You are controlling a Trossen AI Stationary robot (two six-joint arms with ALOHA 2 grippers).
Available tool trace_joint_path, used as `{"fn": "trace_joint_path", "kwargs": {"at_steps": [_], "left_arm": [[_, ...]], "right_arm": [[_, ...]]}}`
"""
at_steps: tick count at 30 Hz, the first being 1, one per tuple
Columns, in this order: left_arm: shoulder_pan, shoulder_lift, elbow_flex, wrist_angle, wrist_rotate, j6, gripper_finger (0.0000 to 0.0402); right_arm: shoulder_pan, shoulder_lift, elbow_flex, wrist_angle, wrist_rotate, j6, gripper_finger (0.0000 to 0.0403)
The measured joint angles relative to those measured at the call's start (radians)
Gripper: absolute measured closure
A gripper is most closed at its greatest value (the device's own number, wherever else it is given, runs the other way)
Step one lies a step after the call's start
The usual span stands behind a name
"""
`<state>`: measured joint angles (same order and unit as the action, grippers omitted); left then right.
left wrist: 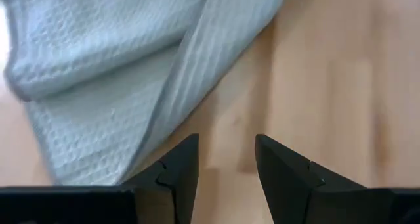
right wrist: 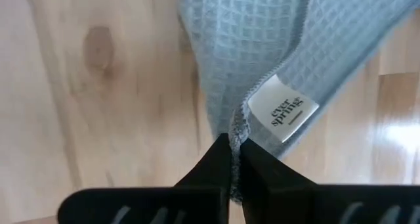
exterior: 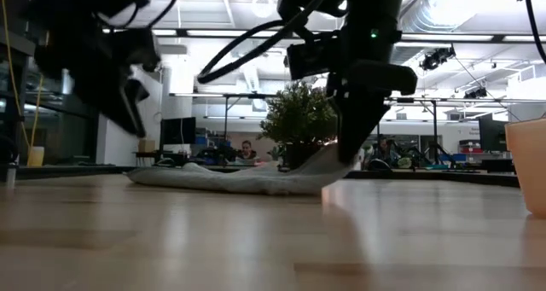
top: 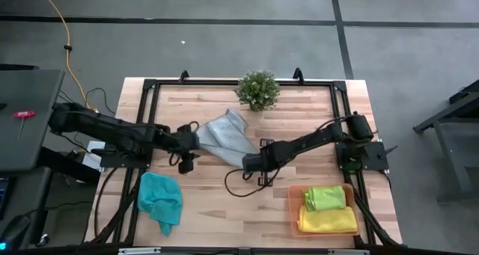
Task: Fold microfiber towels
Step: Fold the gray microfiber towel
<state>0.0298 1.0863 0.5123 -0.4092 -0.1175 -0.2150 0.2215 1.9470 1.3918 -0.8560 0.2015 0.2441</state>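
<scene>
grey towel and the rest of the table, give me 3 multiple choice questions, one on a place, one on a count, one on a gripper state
1. Where does the teal towel lie?
A. in the orange tray
B. on the table's near left part, apart from the tray
C. under the potted plant

2. How many towels lie in the orange tray?
A. none
B. two
C. four

3. What is the right gripper doing?
A. pinching an edge of the grey towel
B. hanging open above the tray
C. holding the plant

Answers:
1 B: the high view shows it crumpled on bare wood at the left.
2 B: a lime green towel lies over a yellow towel there.
3 A: the right wrist view shows its fingers closed on the grey towel beside its label, while the left gripper is open next to the cloth.
</scene>
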Motion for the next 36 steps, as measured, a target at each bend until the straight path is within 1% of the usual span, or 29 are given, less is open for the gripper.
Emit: {"fn": "trace_joint_path", "kwargs": {"at_steps": [2,7,8,9,11,14,22,26,30,32,34,36], "left_arm": [[0.000,0.015,-0.019,0.000,-0.040,0.039,0.0264],[0.001,0.027,-0.028,-0.006,-0.213,0.176,0.0264],[0.003,0.031,-0.028,-0.007,-0.230,0.210,0.0264],[0.009,0.036,-0.028,-0.016,-0.229,0.247,0.0264],[0.027,0.058,-0.028,-0.039,-0.185,0.305,0.0264],[0.069,0.110,-0.028,-0.070,-0.139,0.316,0.0264],[0.163,0.225,-0.023,-0.065,-0.168,0.321,0.0264],[0.183,0.241,-0.022,-0.054,-0.161,0.334,0.0264],[0.196,0.243,-0.022,-0.015,-0.164,0.401,0.0264],[0.213,0.244,-0.022,-0.009,-0.147,0.434,0.0267],[0.229,0.243,-0.022,-0.008,-0.130,0.443,0.0277],[0.242,0.244,-0.022,-0.006,-0.117,0.437,0.0297]], "right_arm": [[0.009,0.000,0.000,0.004,-0.001,0.018,0.0402],[0.017,0.000,0.000,0.014,-0.017,0.053,0.0402],[0.018,0.000,0.000,0.021,-0.019,0.057,0.0402],[0.019,0.000,0.000,0.029,-0.019,0.065,0.0402],[0.020,0.000,0.000,0.044,-0.019,0.069,0.0402],[0.020,0.000,0.000,0.066,-0.019,0.072,0.0402],[0.021,0.000,0.000,0.087,-0.031,0.070,0.0403],[0.022,0.000,0.000,0.087,-0.054,0.070,0.0403],[0.021,0.000,0.000,0.088,-0.055,0.062,0.0403],[0.021,0.000,0.000,0.090,-0.058,0.054,0.0403],[0.021,0.000,0.000,0.091,-0.065,0.042,0.0403],[0.021,0.000,0.000,0.090,-0.071,0.031,0.0403]]}}
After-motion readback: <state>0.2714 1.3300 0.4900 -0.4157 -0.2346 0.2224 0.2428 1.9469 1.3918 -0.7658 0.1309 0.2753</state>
